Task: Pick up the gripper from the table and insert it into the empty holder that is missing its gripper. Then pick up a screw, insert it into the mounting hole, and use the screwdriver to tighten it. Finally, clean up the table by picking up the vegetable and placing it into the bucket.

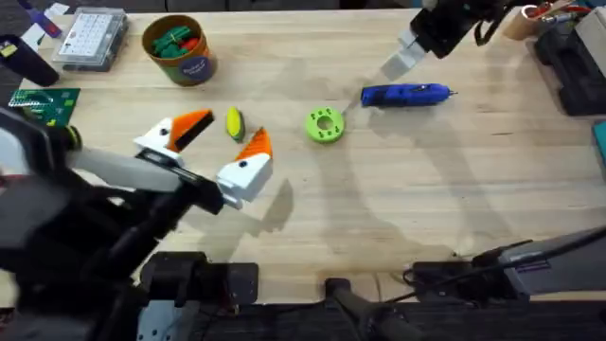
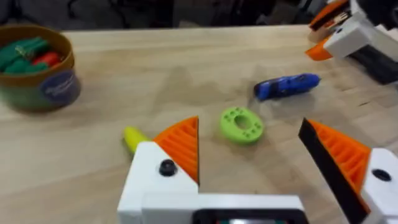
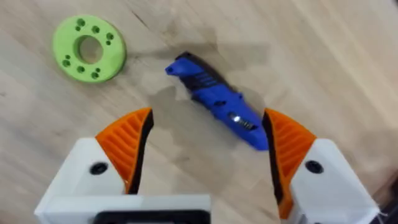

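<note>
Clearly, both grippers stand with their jaws spread wide and nothing between them. The left gripper (image 1: 220,142) hovers over the wooden table (image 1: 398,208) at its left-middle part, its white fingers with orange ribbed pads (image 2: 181,144) parted to either side of the vegetable (image 1: 234,123), a small yellow piece with a green end that lies on the wood just beyond the fingertips; from the left wrist camera the vegetable (image 2: 133,138) peeks out beside one orange pad, and whether the pad touches it cannot be told. The right gripper (image 3: 208,140) hangs above the blue screwdriver (image 3: 217,101), which lies flat on the table with one end close to an orange pad (image 3: 287,146), not gripped. In the overhead view that gripper (image 1: 405,55) sits at the far right-middle, just behind the screwdriver (image 1: 405,93), whose thin metal tip points right. Between the two grippers lies a flat bright-green disc with holes (image 1: 325,125), near the screwdriver's blunt end and apart from the vegetable. Farther out, at the back left, stands the orange-tan bucket (image 1: 180,52) with its dark blue label, already holding green and red pieces. Left of it rests a clear compartment box (image 1: 90,38), and a green circuit board (image 1: 45,102) lies near the left edge.
</note>
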Controlling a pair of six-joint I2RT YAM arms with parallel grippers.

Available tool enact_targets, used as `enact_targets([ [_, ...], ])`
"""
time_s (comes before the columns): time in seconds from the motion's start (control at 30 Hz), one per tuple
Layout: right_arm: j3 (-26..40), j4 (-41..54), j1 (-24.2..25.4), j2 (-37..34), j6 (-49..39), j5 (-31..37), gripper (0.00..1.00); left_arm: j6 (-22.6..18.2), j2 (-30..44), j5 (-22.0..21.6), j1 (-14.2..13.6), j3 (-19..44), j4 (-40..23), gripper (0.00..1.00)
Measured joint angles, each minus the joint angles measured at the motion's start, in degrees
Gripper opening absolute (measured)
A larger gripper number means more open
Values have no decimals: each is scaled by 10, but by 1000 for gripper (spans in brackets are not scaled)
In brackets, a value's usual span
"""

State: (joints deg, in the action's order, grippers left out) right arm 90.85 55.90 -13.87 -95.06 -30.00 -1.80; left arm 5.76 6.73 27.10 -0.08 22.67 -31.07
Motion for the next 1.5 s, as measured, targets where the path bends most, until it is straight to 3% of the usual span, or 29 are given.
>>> enact_targets([
  [0.2,-1,41,0,21,94,-5,993,-22,123,-72,0,125,-107,986],
  [0.43,-2,50,-1,104,131,-12,992,-57,231,-99,0,207,-143,986],
  [0.57,-2,59,-1,165,138,-13,993,-63,264,-107,0,216,-146,986],
  [1.5,-2,59,-1,165,138,-13,993,-63,264,-107,0,216,-146,986],
])
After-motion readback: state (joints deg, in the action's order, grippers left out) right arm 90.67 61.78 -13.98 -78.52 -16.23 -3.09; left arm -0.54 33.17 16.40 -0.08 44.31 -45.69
